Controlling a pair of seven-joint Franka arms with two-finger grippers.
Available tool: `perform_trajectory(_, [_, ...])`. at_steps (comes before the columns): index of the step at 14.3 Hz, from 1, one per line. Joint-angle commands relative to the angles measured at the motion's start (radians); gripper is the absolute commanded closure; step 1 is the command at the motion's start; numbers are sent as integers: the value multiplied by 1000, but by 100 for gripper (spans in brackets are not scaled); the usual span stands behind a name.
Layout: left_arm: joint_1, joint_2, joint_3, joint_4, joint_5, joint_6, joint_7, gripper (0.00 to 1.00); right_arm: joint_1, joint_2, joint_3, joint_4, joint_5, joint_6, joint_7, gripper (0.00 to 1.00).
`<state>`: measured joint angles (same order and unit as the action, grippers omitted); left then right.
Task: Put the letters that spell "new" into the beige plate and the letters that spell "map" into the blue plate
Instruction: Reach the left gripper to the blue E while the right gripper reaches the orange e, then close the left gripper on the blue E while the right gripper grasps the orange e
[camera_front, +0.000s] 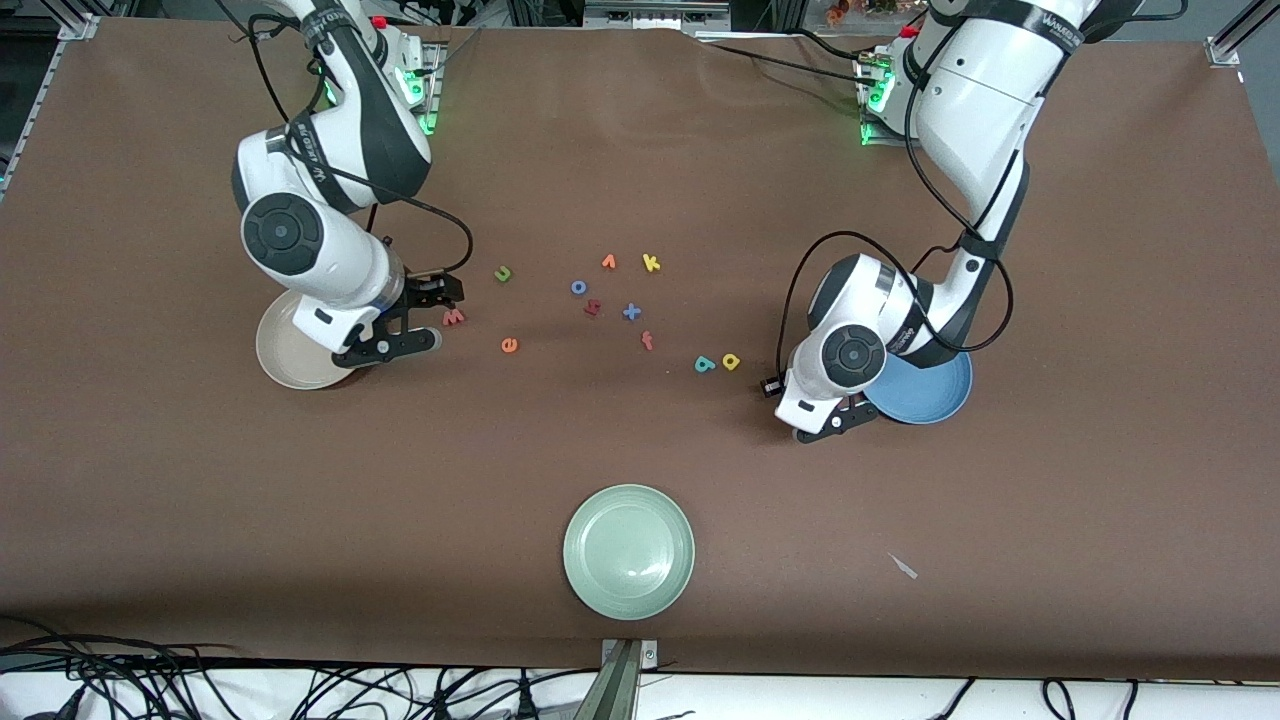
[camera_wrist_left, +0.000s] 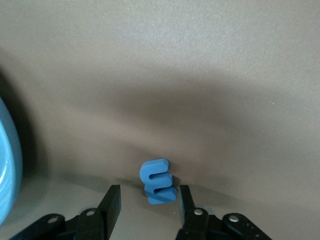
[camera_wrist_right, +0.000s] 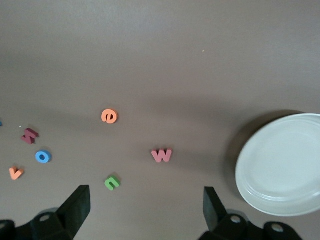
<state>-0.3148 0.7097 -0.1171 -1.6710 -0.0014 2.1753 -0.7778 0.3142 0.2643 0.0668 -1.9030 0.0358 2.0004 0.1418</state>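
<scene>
Left gripper (camera_wrist_left: 149, 202): jaws partly apart with the blue m (camera_wrist_left: 158, 181) lying flat between them. In the left wrist view the letter sits close against one finger (camera_wrist_left: 186, 201), while a clear gap separates it from the other, so it is not clamped. This gripper is low over the table (camera_front: 640, 470), just beside the rim of the blue plate (camera_front: 930, 395), which holds no letters and lies toward the left arm's end of the table. Right gripper (camera_front: 422, 318): jaws wide apart and holding nothing, over bare table between the beige plate (camera_front: 285, 355) and the pinkish-red w (camera_front: 453, 317). The beige plate, also without letters, lies toward the right arm's end and is partly covered by that arm's wrist. The green n (camera_front: 503, 273) lies farther from the front camera than the w, the orange e (camera_front: 509, 345) nearer. The teal a (camera_front: 704, 364) and yellow p (camera_front: 731, 361) lie just beside each other, between the middle cluster and the left gripper. The middle cluster comprises the orange v (camera_front: 608, 262), yellow k (camera_front: 651, 263), blue o (camera_front: 578, 287), a dark red letter (camera_front: 592, 308), blue x (camera_front: 631, 312) and red-orange f (camera_front: 647, 341). The pale green plate (camera_front: 628, 592) lies nearest the front camera.
</scene>
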Motion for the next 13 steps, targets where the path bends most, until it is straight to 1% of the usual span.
perform_trajectory(1, [-10,0,5,-16,-23,32,-1,47,3,-57,18,-135,4,116,39,0])
perform_trajectory(4, [-1,0,5,-13,-22,32,12,50,3,-54,51,-197,1,185,80,0])
perform_trajectory(5, [-3,0,5,-12,-22,34,12,54,3,-53,60,-217,-2,214,91,0])
perform_trajectory(6, [-3,0,5,-10,-20,34,12,63,6,-48,62,-237,-2,245,93,0])
perform_trajectory(8, [-1,0,7,-9,-12,38,14,82,38,-19,62,-243,-4,291,102,0])
perform_trajectory(10, [-1,0,7,-10,-9,52,14,91,43,18,62,-238,-13,340,124,0])
perform_trajectory(13, [-1,-7,7,-6,-9,43,11,91,46,78,64,-231,-19,428,153,0])
